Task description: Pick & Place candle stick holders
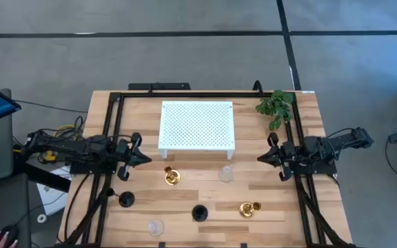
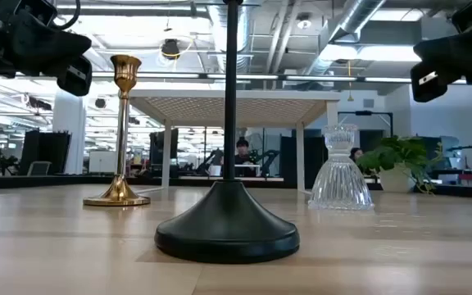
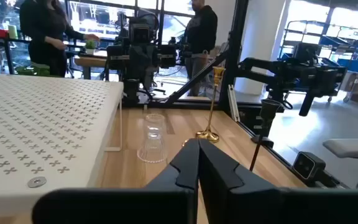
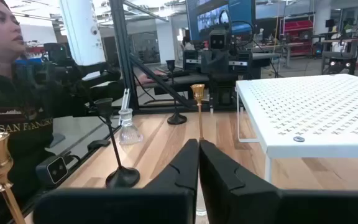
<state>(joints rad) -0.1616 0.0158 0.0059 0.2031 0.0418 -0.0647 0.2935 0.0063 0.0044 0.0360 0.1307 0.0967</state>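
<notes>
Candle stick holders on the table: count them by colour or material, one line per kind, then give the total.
Gold holders: 2
Black holders: 2
Clear glass holders: 2
Total: 6

Two matte black jointed arms, angular black fingers (image 3: 197,168), black cabling

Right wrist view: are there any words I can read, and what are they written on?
"SAN FRANCI": on the dark top of a person at the picture's edge; the rest of the word is out of view.
Screens far back in the room: too small and blurred to read.
No words show on the candle holders, the white platform or the table.
</notes>
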